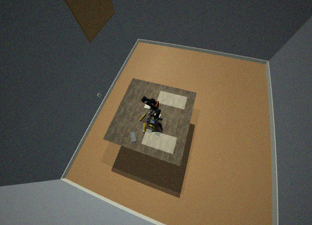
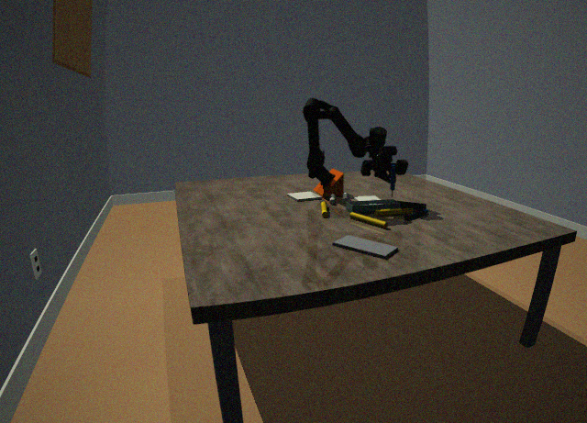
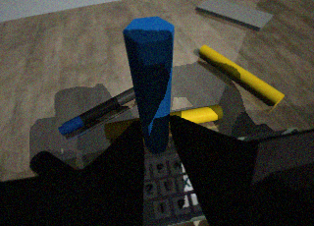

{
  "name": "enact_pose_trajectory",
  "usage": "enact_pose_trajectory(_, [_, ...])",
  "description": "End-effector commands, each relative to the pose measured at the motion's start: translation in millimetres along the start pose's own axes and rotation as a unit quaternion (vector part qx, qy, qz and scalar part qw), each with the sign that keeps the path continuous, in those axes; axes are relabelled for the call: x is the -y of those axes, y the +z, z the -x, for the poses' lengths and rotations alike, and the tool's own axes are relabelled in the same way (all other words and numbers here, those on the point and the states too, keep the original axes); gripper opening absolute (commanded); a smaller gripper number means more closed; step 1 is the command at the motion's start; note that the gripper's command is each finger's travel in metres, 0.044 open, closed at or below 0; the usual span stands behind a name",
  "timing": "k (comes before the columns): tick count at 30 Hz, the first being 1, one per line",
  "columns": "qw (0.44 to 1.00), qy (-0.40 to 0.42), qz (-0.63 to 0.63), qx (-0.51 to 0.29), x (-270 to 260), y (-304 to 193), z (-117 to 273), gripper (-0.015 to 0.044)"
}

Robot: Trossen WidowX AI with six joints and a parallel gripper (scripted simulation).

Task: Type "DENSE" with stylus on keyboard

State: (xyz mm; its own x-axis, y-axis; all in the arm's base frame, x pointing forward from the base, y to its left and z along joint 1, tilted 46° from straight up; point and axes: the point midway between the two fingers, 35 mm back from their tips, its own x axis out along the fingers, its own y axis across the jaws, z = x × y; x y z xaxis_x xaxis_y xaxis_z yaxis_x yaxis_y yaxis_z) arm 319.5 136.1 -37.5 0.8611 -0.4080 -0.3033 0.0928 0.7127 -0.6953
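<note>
- Stylus (image 2: pixel 393 176) (image 3: pixel 152 74), blue and close to upright, is clamped between my fingers (image 2: pixel 384 172); its thick end rises above them in the wrist view.
- Outside, I see its thin tip pointing down, raised above the worktop (image 1: pixel 121 112) (image 2: pixel 265 248) (image 3: pixel 29 54) near the keyboard (image 1: pixel 151 121) (image 2: pixel 374 205) (image 3: pixel 164 187). I can't tell which key it is over.
- The keyboard is dark with pale, dark-marked keys, partly hidden from me by the fingers.
- One yellow cylinder (image 1: pixel 151 126) (image 2: pixel 395 211) (image 3: pixel 201 114) lies beyond the keys in my wrist view, passing behind the stylus.
- Near that cylinder lies a dark pen (image 1: pixel 156 131) (image 3: pixel 98 112) with a blue end.
- A second yellow rod (image 1: pixel 144 127) (image 2: pixel 368 219) (image 3: pixel 242 76) rests off to the side, and a third yellow stick (image 1: pixel 143 116) (image 2: pixel 325 209) lies closer to the arm's base.
- Farther out, a flat grey slab (image 1: pixel 132 136) (image 2: pixel 365 246) (image 3: pixel 235 13) lies well apart from the keyboard.
- My black arm (image 1: pixel 151 101) (image 2: pixel 313 134) bends high over the worktop, with an orange block (image 2: pixel 336 183) by its base.
</note>
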Motion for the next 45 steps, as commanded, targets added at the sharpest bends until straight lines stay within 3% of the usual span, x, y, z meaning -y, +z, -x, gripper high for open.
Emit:
enact_pose_trajectory(1, [1.0, -0.002, 0.005, -0.003, 1, -12, -6, 0.0])
enact_pose_trajectory(8, [1.0, -0.002, 0.005, -0.002, 1, -14, -7, 0.0])
enact_pose_trajectory(11, [1.0, -0.002, 0.005, -0.003, 0, -15, -8, 0.0079])
enact_pose_trajectory(12, [1.0, -0.002, 0.005, -0.003, -1, -16, -9, 0.0081])
enact_pose_trajectory(45, [1.0, -0.002, 0.005, -0.003, -1, -26, -15, 0.0081])
